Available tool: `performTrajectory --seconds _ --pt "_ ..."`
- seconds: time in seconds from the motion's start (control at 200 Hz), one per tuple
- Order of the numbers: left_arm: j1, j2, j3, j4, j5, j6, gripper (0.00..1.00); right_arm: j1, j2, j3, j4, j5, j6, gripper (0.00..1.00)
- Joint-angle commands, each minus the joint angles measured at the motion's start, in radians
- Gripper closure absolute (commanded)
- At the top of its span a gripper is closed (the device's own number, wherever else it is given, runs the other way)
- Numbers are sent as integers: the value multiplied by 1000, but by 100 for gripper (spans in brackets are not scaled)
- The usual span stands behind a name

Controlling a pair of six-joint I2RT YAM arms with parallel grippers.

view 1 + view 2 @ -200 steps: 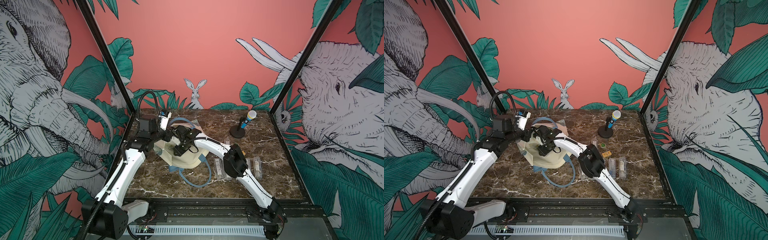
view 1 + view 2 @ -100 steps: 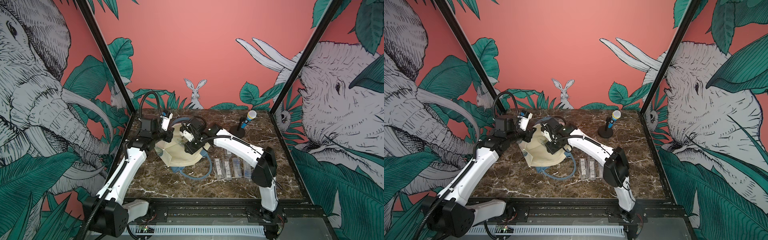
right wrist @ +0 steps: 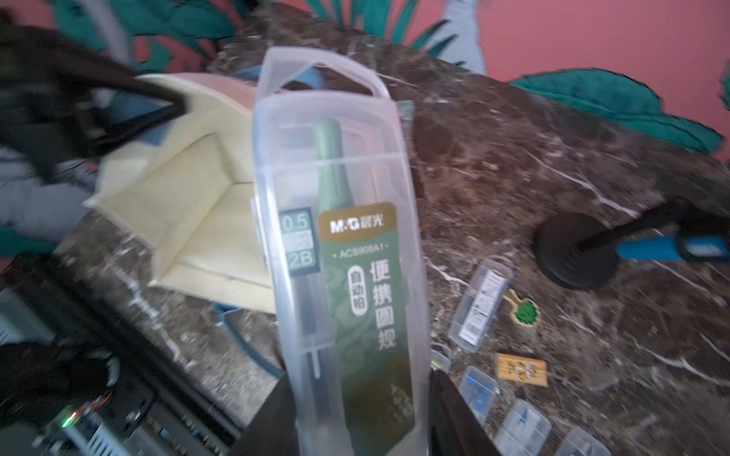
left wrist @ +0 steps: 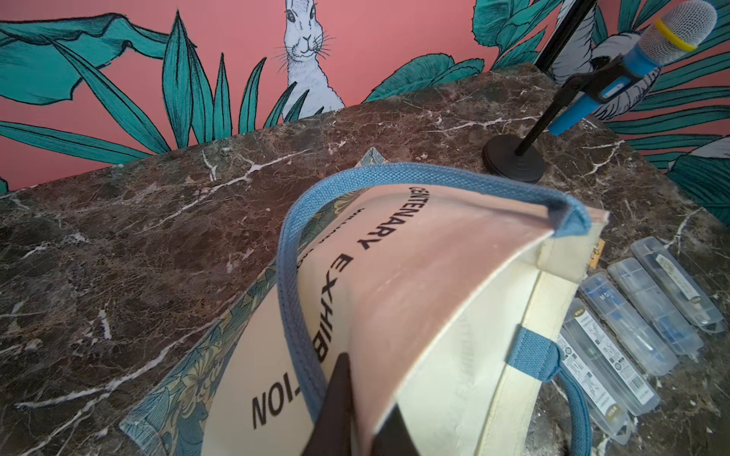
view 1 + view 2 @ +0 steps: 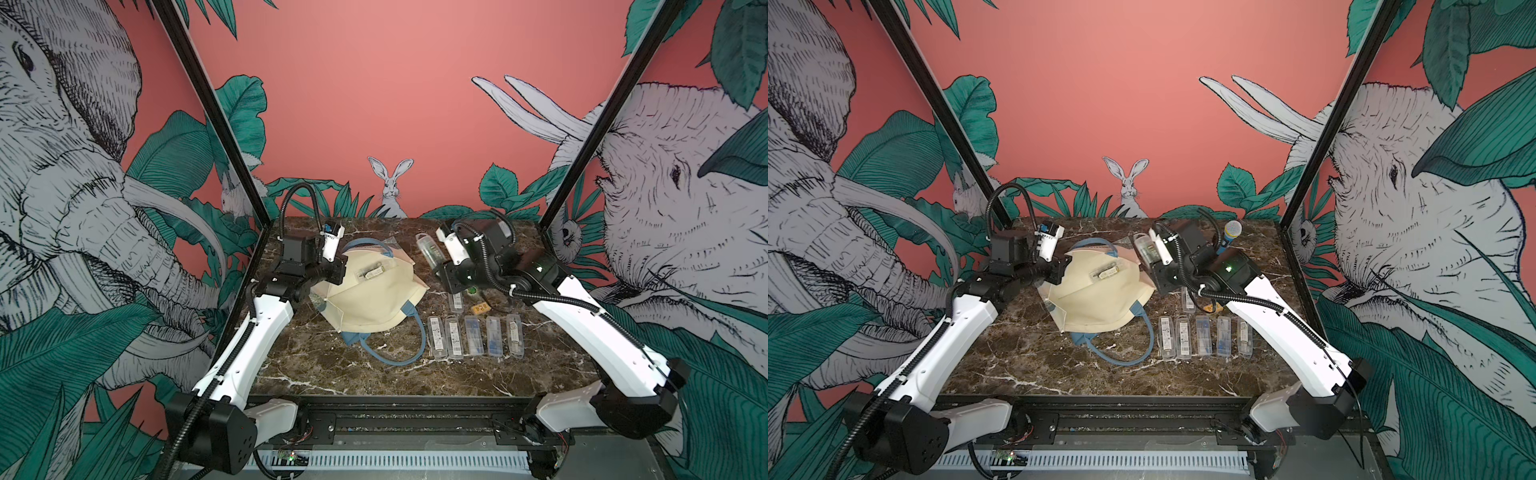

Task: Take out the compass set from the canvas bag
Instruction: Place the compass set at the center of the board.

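A blue microphone (image 5: 1229,237) is standing on a black stand (image 4: 513,162) at one o'clock on the marble table (image 5: 332,365). A yellow card (image 5: 481,308) and green tree token (image 3: 526,312) are lying near three o'clock.

Soft, even light with faint shadows. The right wrist view is smeared all around the compass set (image 3: 343,256), which looks sharper.

Robot lab booth: mural walls (image 5: 83,166), marble table (image 5: 332,374)

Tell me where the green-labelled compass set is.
In a top view the green-labelled compass set is held aloft in the right end effector, right of the canvas bag and behind the row of clear cases.
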Motion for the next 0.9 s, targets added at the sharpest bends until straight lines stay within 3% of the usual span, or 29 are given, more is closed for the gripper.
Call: performTrajectory --seconds 0.0,0.36,0.895 --pt "7 -31 20 -19 -27 -12 100 -74 79 -100 121 100 105 68" --pt "14 -36 22 -27 -26 -2 100 -134 394 -230 315 52 235 68" --pt "19 -23 21 -12 9 -9 100 -131 493 -298 357 47 370 68"
